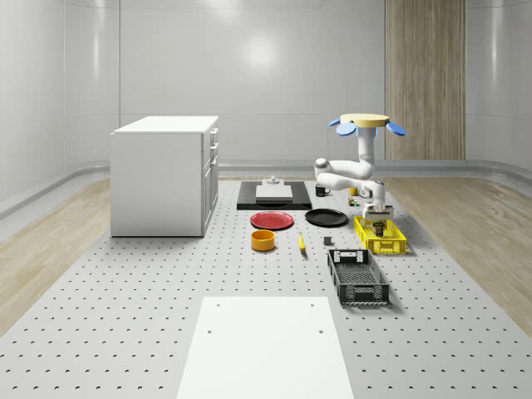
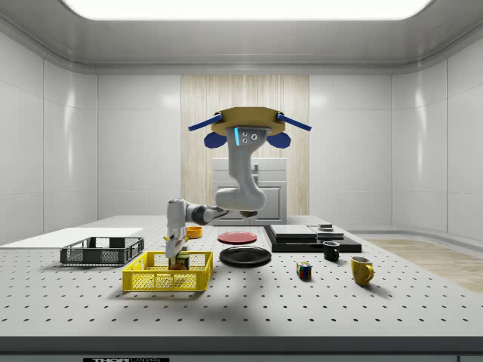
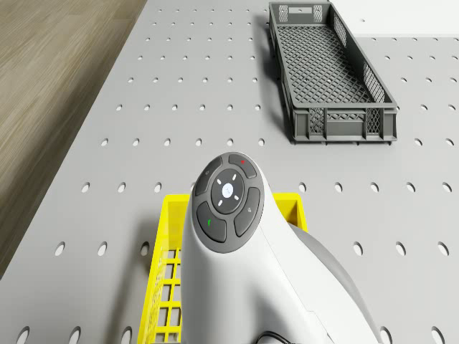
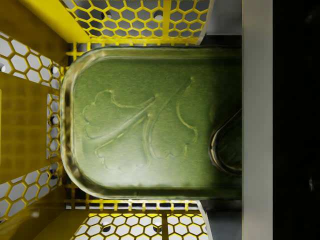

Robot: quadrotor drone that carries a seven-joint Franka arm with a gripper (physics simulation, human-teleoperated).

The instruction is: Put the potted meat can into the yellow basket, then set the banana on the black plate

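Note:
The drone (image 1: 366,123) hovers above the table's right side near the yellow basket (image 1: 391,248), its white arm bent down into it. My gripper (image 1: 378,218) is inside the basket (image 2: 162,280), shut on the potted meat can (image 4: 150,125). The can's green-tinted lid sits between grey fingers (image 4: 222,25), with yellow mesh around it. In the side view the can (image 2: 179,263) hangs low within the basket walls; I cannot tell if it touches the floor. The banana (image 1: 301,242) lies on the table left of the basket. The black plate (image 1: 326,217) sits behind it.
A dark grey crate (image 1: 357,277) stands in front of the basket. A red plate (image 1: 272,220) and orange bowl (image 1: 263,239) lie left of the banana. A white cabinet (image 1: 165,174) stands at the left. A yellow mug (image 2: 361,269), black mug (image 2: 330,250) and coloured cube (image 2: 303,270) sit behind.

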